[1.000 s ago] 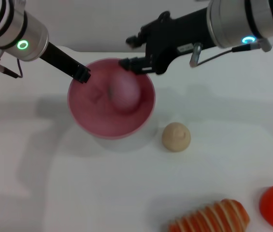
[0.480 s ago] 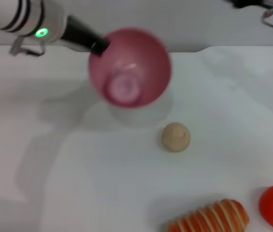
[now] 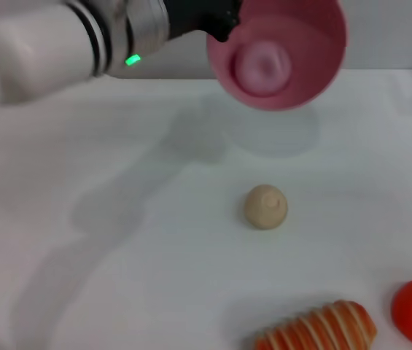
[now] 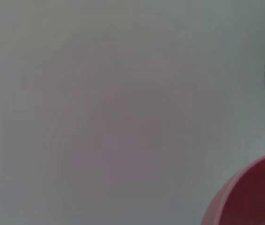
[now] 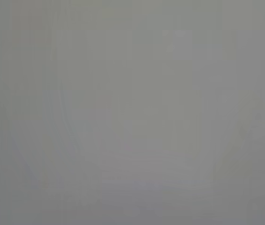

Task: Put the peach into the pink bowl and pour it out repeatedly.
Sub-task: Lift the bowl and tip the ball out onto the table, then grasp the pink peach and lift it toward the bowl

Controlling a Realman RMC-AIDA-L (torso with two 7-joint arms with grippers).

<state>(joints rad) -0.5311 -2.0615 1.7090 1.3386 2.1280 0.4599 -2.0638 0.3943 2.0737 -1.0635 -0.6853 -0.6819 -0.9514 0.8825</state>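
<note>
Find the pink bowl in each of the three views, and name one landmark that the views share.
Head view: pink bowl at top centre-right, lifted and tipped toward the camera, the peach inside.
Left wrist view: only its rim, in the lower right corner.
Right wrist view: not in it.
Shared landmark: the grey wall, also in the left wrist view.

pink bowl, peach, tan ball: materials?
Pink bowl: looks like smooth plastic; uniform pink, thin even rim, held raised and tilted by the left gripper at its rim. Peach, inside the bowl: probably toy plastic or foam; pale matte pink, too blurred to settle. Tan ball on the table: matte beige, likely foam or soft plastic; no shine.
</note>
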